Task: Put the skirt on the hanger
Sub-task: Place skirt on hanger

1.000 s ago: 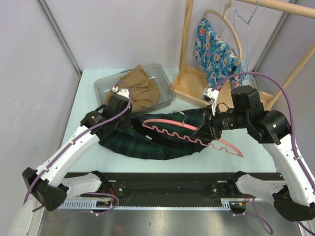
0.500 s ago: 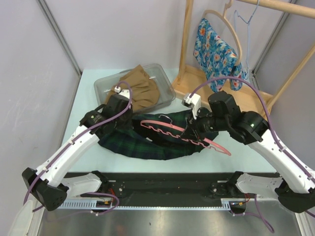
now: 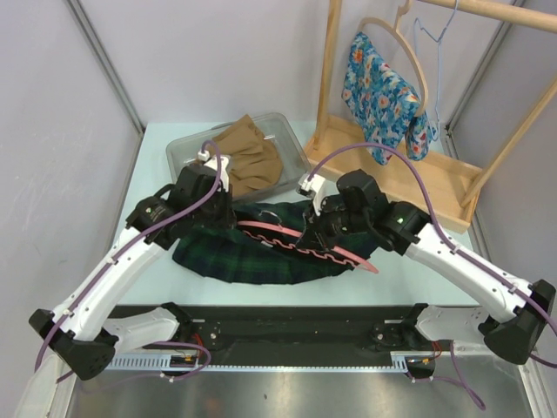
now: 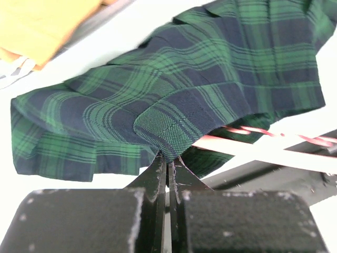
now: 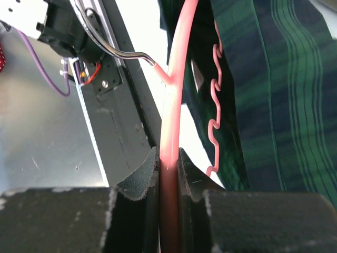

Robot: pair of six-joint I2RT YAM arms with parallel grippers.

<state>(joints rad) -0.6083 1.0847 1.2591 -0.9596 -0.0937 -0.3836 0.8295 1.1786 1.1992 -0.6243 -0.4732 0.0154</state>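
A dark green and navy plaid skirt [image 3: 248, 261] lies bunched on the table. My left gripper [image 3: 221, 214] is shut on a fold of the skirt's waistband [image 4: 174, 129] and holds that edge slightly raised; the left wrist view shows the cloth pinched at the gripper [image 4: 168, 161]. The pink plastic hanger [image 3: 278, 233] lies across the skirt, its left end near the raised fold and its right tip [image 3: 371, 269] poking past the hem. My right gripper [image 5: 168, 158] is shut on the hanger's bar [image 5: 171, 116], with the notched lower bar and skirt [image 5: 274, 89] beside it.
A clear bin [image 3: 186, 144] with a tan garment [image 3: 248, 157] stands behind the skirt. A wooden rack [image 3: 409, 170] at the back right carries a floral garment [image 3: 379, 91] and a blue wire hanger [image 3: 432, 48]. A black rail [image 3: 287, 320] runs along the near edge.
My right arm has swung left, carrying the pink hanger leftward across the skirt toward the held fold. My left gripper has stayed nearly in place, keeping its grip on the skirt.
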